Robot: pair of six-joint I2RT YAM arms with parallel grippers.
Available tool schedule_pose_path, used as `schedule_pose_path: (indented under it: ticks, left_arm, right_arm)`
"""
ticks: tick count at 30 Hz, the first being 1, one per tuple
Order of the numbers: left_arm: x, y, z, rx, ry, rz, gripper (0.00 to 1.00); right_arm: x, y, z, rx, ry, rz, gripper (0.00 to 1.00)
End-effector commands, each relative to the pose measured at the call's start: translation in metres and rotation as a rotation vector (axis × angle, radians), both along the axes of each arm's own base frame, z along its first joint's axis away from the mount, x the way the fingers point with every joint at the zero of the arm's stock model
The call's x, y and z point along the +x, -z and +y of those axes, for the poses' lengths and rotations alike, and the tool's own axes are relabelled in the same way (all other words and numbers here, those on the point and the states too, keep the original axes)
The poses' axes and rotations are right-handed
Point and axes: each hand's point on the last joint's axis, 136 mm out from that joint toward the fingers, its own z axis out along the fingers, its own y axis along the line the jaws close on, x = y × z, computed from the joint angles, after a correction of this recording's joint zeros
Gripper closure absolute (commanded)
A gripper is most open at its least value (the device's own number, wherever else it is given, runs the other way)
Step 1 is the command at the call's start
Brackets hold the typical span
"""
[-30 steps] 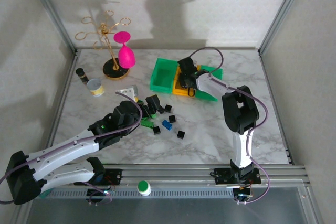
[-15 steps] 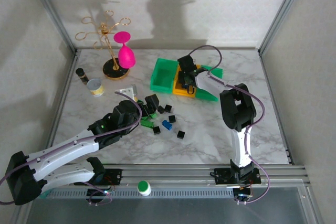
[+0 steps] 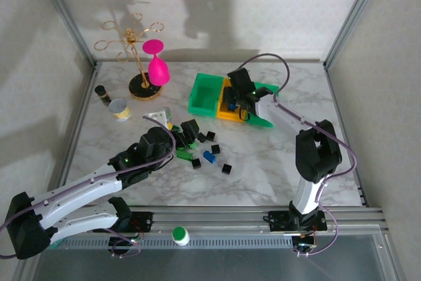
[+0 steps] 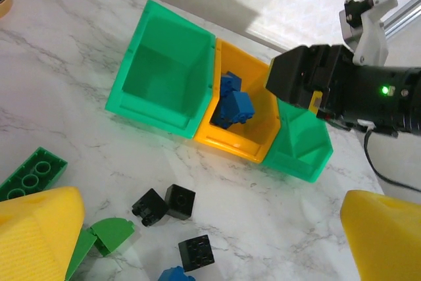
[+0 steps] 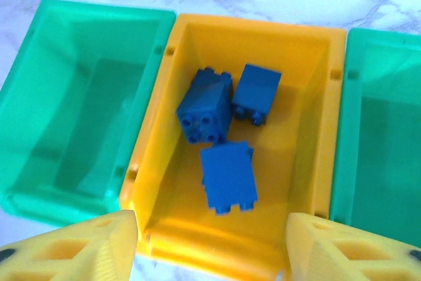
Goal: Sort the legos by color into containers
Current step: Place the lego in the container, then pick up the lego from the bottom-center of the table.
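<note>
the right gripper (image 3: 238, 104) hangs over the yellow middle bin of the containers (image 3: 205, 94). the legos (image 3: 209, 156) lie scattered on the near left of the containers, and the left gripper (image 3: 177, 138) sits beyond them, farther left of the containers.

Glossy plastic bins (image 5: 296, 97), smooth marble-look tabletop (image 3: 263, 169)

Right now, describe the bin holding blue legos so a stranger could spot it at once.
On the marble table, look toward the far side for three joined bins. The middle bin is it: the only yellow-orange one, flanked by two green bins, holding several blue legos.
</note>
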Motion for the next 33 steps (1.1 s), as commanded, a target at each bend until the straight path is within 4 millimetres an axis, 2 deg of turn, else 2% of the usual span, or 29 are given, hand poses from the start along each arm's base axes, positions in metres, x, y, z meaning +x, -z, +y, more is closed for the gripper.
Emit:
schedule_pose_path:
  ticks: [1, 5, 7, 12, 18, 25, 33]
  left_arm:
    - [-0.009, 0.008, 0.005, -0.006, 0.016, 0.032, 0.00]
    - [-0.016, 0.013, 0.014, 0.005, 0.013, 0.048, 0.00]
    - [-0.020, 0.015, 0.018, 0.007, 0.009, 0.059, 0.00]
    - [-0.028, 0.025, 0.030, 0.006, -0.012, 0.083, 0.01]
    - [-0.034, 0.036, 0.038, 0.013, -0.033, 0.114, 0.00]
    - [-0.036, 0.036, 0.046, 0.005, -0.059, 0.109, 0.00]
    - [-0.036, 0.034, 0.049, 0.017, -0.067, 0.106, 0.00]
  right_arm:
    - [-0.032, 0.006, 0.003, -0.012, -0.038, 0.048, 0.37]
    - [-0.070, 0.014, 0.017, -0.003, -0.093, 0.081, 0.34]
    - [-0.092, 0.022, 0.031, -0.003, -0.163, 0.102, 0.33]
    - [-0.138, 0.045, 0.049, -0.012, -0.268, 0.178, 0.32]
    - [-0.182, 0.063, 0.065, -0.016, -0.407, 0.215, 0.35]
    - [-0.208, 0.083, 0.080, -0.029, -0.520, 0.241, 0.40]
    - [-0.206, 0.101, 0.083, -0.095, -0.530, 0.251, 0.45]
